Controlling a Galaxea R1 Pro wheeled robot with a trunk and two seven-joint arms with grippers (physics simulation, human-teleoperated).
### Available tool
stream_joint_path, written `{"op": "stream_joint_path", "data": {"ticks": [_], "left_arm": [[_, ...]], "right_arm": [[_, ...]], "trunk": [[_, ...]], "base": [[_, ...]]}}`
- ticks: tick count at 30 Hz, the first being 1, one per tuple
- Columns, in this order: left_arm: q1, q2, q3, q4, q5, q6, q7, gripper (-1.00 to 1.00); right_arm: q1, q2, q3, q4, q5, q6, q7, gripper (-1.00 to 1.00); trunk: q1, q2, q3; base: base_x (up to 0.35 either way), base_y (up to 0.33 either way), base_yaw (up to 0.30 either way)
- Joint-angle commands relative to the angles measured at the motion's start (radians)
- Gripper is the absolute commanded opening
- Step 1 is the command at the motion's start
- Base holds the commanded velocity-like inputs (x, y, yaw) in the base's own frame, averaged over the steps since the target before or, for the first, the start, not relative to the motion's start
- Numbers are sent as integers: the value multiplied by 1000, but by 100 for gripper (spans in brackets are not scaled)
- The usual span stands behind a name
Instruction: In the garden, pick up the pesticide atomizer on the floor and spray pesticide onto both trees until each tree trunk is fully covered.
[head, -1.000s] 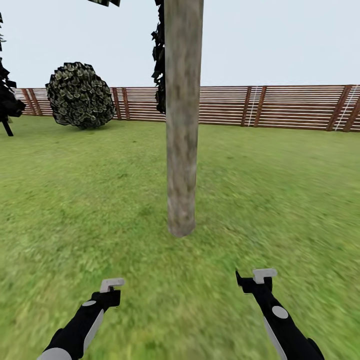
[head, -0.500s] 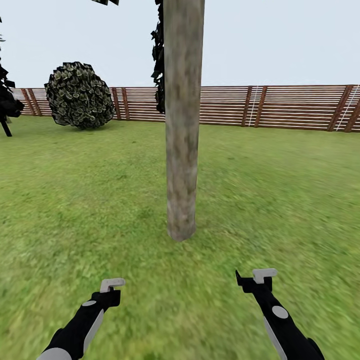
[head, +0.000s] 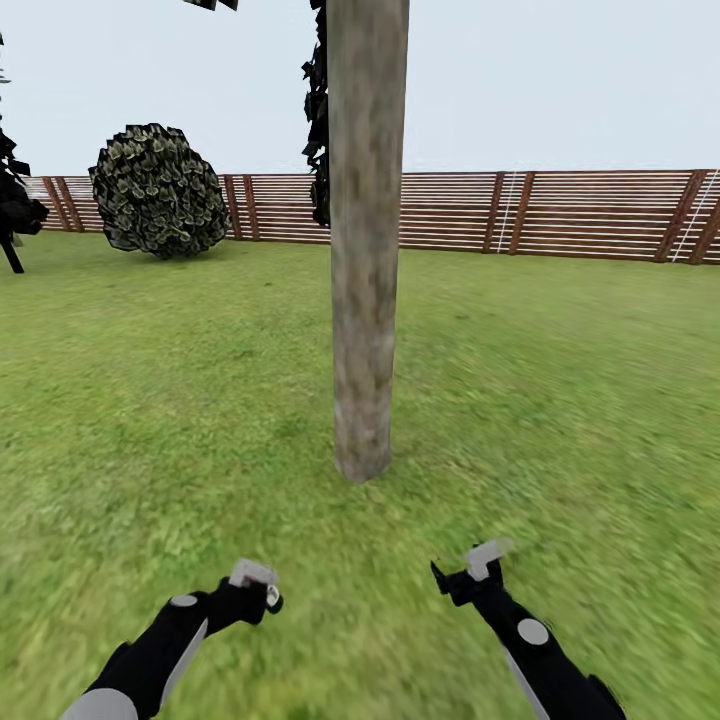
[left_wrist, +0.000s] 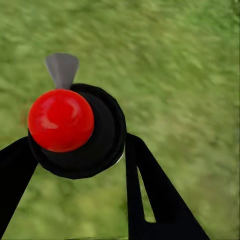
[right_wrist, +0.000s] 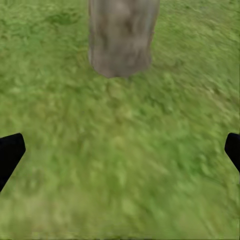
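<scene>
Since a moment ago both arms have swung inward toward the centre line while the view itself holds steady; the left gripper (head: 262, 585) now points more toward the right, and the right gripper (head: 478, 562) has tilted and drawn in. In the left wrist view the atomizer (left_wrist: 75, 129), a black round body with a red cap and a grey nozzle tip, sits pinched between the dark fingers (left_wrist: 150, 192); in the head view it is a small dark shape at the left fingertips. The right gripper is spread wide, nothing in it, with the trunk base (right_wrist: 121, 37) straight ahead over grass (right_wrist: 120, 150). Judgement: this looks like bringing the two grippers together; no mist on the bark yet. Nothing lies between the grippers and the trunk. Far left a round bush (head: 158, 190); a slatted fence (head: 560, 215) along the back.
</scene>
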Motion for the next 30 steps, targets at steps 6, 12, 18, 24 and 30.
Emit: {"op": "stream_joint_path", "data": {"ticks": [6, 12, 18, 24, 30], "left_arm": [[-20, 9, -20, 0, -172, 0, -203, -100], [-27, 11, -21, 0, -295, 2, -364, -100], [-28, 10, -22, 0, -422, 16, -496, -100], [-28, -2, -23, -4, -553, 65, -629, -100], [-29, -3, -23, -6, -604, 67, -654, -100]], "right_arm": [[-13, -1, 39, 8, 1, 3, 217, 100], [-90, -1, 45, 12, 25, 7, 410, 100], [-136, 2, 47, 14, 112, 42, 656, 100], [-148, 5, 48, 16, 174, 47, 843, 100], [-149, 9, 50, 17, 176, 48, 854, 100]], "trunk": [[0, 0, 0], [0, 0, 0], [0, 0, 0], [0, 0, 0], [0, 0, 0]], "base": [[0, 0, 0], [0, 0, 0], [0, 0, 0], [0, 0, 0], [0, 0, 0]]}}
